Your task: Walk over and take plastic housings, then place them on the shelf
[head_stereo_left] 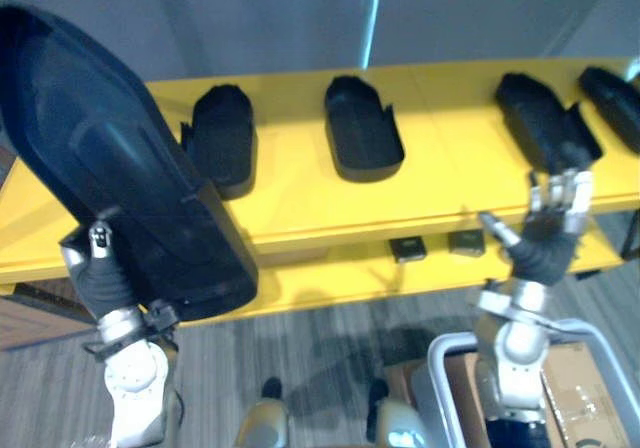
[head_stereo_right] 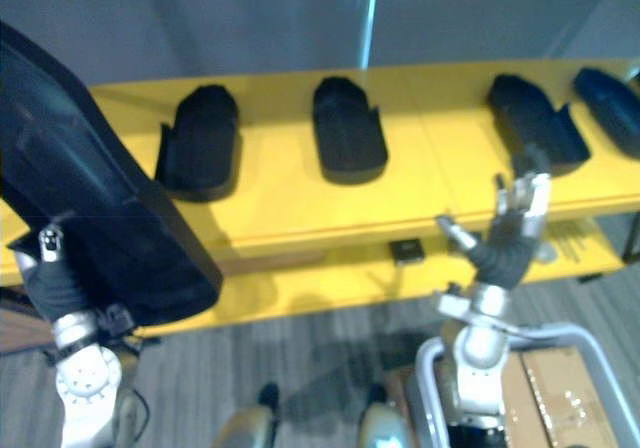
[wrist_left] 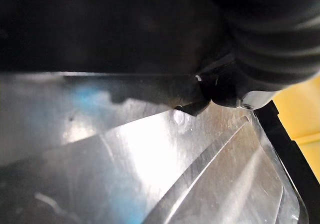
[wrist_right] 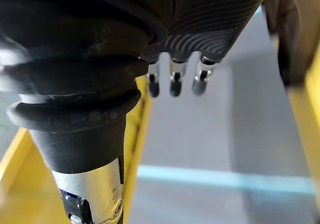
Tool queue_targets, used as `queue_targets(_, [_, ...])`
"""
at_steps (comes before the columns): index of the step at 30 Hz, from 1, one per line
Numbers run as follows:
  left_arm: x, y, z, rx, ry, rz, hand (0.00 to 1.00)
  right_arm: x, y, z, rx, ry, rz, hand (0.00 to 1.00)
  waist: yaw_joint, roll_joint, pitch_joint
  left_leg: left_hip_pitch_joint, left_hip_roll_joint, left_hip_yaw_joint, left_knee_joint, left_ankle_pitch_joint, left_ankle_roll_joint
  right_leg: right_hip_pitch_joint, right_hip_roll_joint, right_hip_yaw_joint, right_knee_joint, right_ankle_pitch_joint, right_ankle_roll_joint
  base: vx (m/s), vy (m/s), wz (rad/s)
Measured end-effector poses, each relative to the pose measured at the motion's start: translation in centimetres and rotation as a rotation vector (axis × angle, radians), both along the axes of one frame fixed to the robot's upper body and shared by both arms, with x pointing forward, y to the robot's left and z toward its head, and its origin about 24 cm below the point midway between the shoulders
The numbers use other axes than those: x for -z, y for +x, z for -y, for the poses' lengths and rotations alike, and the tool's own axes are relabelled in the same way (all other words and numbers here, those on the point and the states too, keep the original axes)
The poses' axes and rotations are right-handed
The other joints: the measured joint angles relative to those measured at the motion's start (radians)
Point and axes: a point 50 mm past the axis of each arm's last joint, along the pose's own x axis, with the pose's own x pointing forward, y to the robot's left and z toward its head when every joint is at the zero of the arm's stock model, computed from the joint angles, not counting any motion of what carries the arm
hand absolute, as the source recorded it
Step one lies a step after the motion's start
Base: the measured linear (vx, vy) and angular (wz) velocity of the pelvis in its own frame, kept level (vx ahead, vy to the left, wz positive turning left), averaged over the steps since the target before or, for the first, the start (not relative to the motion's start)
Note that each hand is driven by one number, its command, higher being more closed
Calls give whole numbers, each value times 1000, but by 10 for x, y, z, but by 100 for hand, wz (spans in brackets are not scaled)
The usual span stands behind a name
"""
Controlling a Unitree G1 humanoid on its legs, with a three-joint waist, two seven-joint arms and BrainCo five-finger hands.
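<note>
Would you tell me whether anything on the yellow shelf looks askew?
The third housing from the left and the rightmost housing lie slanted on the shelf; nothing else stands out.

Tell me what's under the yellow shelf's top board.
A lower yellow board carrying two small dark square blocks. Its left end is hidden behind the big dark plastic housing that the left hand carries.
</note>
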Motion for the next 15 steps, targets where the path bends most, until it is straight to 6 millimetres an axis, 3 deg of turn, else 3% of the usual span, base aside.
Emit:
queue_targets(3, [-6, -2, 1, -10, -6, 34, 100, -1, -11, 24, 152, 55, 24, 0, -2, 1, 0, 12, 9, 33, -63, 38, -12, 13, 6, -25, -26, 13, -2, 172, -62, 25])
queue_targets(9, [-18, -13, -11, -132, 50, 74, 100, 6, -25, 41, 223, 114, 15, 0, -8, -5, -4, 88, 3, 71, -130, 45, -6, 59, -5, -21, -53, 13, -2, 103, 16, -4])
queue_targets(15, [-33, -31, -63, -457, 275, -94, 100, 31, -35, 46, 229, 144, -146, 0, -21, 1, -36, 134, 0, 114, -156, 48, 0, 96, -12, -18, -81, 12, -1, 9, 12, -9])
